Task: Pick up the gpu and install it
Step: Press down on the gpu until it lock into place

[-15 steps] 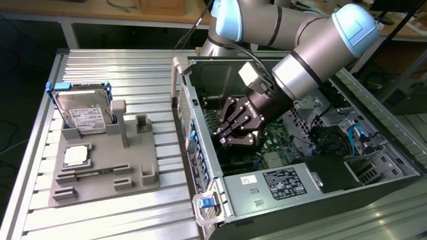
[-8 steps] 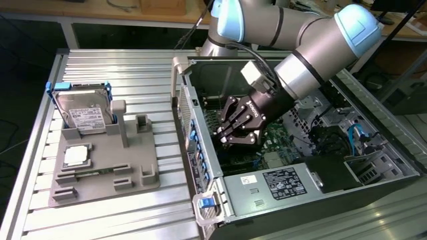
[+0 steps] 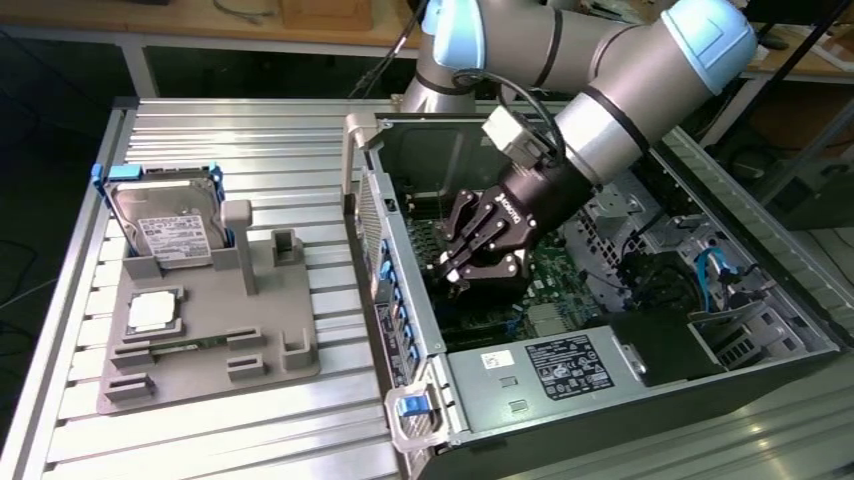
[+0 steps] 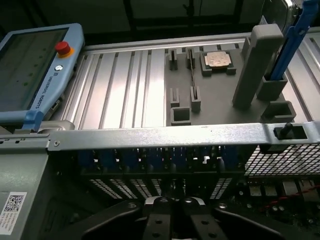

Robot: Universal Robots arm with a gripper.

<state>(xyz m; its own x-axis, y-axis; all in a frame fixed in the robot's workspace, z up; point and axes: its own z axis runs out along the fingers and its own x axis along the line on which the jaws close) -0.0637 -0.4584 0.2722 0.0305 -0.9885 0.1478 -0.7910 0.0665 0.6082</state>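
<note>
GPU card itself I cannot make out; black gripper (image 3: 470, 268), fingers pressed together, sits low inside the open grey computer case (image 3: 747, 300). Misalignment could jam the slot.

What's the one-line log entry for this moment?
gripper: inside open computer case, over motherboard | gpu: not discernible | hard drive, processor chip: on grey holder

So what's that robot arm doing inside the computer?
The arm's gripper is down inside the open computer case, just above the green motherboard. Its job is putting in the gpu, though no card is clearly seen. Outside the case, the grey holder tray keeps the hard drive and processor chip.
</note>
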